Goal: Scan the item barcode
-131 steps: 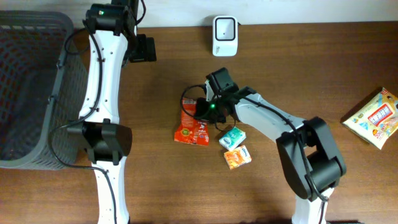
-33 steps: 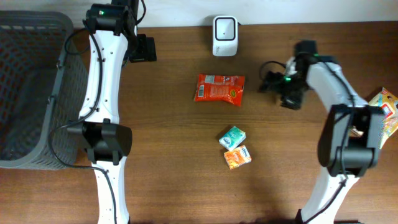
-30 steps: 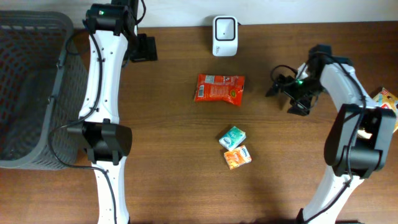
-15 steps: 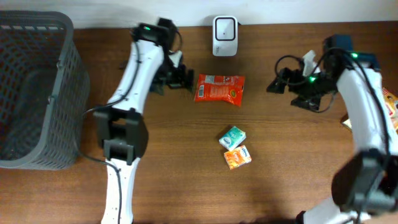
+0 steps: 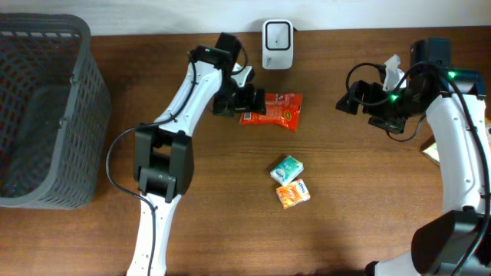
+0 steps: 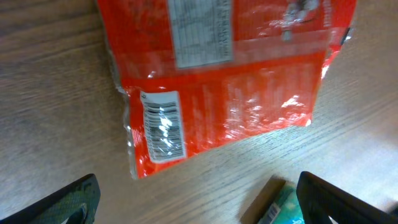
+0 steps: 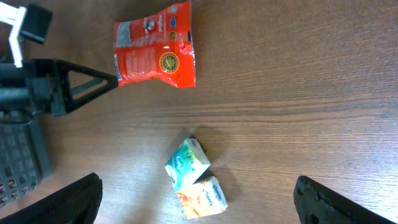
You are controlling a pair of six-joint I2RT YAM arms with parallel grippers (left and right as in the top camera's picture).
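Plainly, the grey mesh basket [image 5: 83, 92] sits far off to the left of the left gripper [image 5: 247, 102], and nothing shows inside it through the mesh. That gripper hovers with its jaws spread wide and nothing between them, right at the left edge of the red snack packet [image 5: 271, 108]. The packet lies flat on the table [image 5: 215, 207], just ahead of the gripper. In the left wrist view its barcode [image 6: 163, 126] faces up, near the corner closest to the gripper.

I judge the packet light, soft and crinkly, with glossy film that is likely to slip and contents that may crush. A gentle pinch on the sealed end beside the barcode, without covering it, looks safer than a hard squeeze across the middle.

The white scanner [image 5: 277, 34] stands just beyond the packet, near the left gripper. A teal box [image 5: 287, 169] and an orange box [image 5: 293, 193] lie close together, on the near side of the packet.

The right gripper [image 5: 347, 100] hangs well apart to the packet's right, jaws spread and empty, facing toward it.
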